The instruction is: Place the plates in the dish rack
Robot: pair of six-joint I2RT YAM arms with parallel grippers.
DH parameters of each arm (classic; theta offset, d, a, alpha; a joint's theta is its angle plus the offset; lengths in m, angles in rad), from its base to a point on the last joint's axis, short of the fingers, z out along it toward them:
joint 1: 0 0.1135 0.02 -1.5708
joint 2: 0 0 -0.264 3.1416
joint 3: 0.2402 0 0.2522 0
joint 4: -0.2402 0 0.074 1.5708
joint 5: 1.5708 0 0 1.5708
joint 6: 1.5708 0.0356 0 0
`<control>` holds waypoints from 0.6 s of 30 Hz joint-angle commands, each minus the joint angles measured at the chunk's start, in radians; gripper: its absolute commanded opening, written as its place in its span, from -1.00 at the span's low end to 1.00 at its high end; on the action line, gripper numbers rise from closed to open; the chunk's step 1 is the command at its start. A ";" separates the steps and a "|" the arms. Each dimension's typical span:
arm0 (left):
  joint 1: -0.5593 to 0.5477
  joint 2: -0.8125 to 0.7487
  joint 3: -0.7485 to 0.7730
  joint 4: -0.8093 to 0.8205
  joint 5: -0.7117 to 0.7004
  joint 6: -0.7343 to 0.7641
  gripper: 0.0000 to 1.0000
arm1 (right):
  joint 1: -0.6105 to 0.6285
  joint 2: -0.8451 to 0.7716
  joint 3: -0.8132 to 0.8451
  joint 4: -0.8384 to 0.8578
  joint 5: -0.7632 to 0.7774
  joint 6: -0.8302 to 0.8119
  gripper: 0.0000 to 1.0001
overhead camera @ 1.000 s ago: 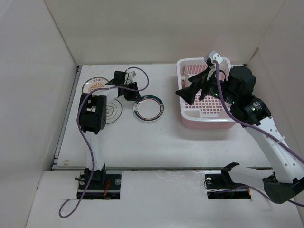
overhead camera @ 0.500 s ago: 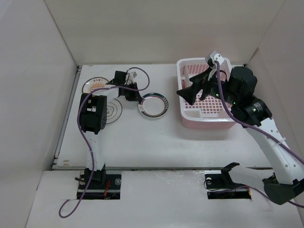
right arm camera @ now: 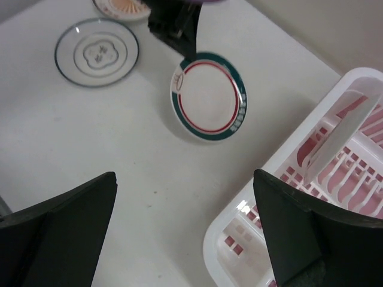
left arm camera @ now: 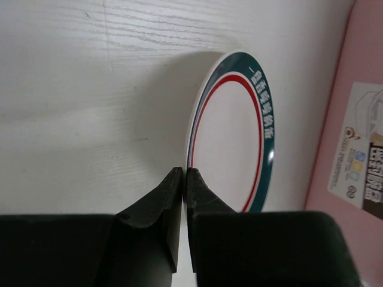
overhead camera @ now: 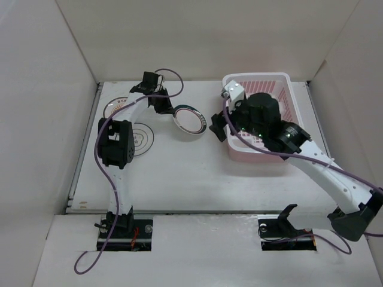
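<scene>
My left gripper (overhead camera: 172,110) is shut on the near rim of the teal-rimmed plate (overhead camera: 191,119) and holds it tilted above the table. The pinch is clear in the left wrist view (left arm camera: 185,174), where the plate (left arm camera: 233,131) stands on edge beside the pink dish rack (left arm camera: 353,107). My right gripper (overhead camera: 215,125) is open and empty at the rack's left rim (overhead camera: 257,77), facing the held plate (right arm camera: 208,95). The wavy-ring plate (overhead camera: 142,139) and the orange sunburst plate (overhead camera: 112,109) lie flat at the left. The wavy-ring plate has a thin dark rim.
White walls close in the table on the left, back and right. The left arm's purple cable (overhead camera: 173,78) loops over the back of the table. A white upright piece (right arm camera: 341,137) stands inside the rack (right arm camera: 263,239).
My left gripper has lifted the teal-rimmed plate off the table, tilted it and carried it back. My right arm has swung left from over the rack to its left edge.
</scene>
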 commanded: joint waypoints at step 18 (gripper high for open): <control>-0.007 -0.293 0.106 -0.239 0.066 -0.363 -1.00 | 0.179 0.307 0.050 0.148 0.191 -0.324 0.97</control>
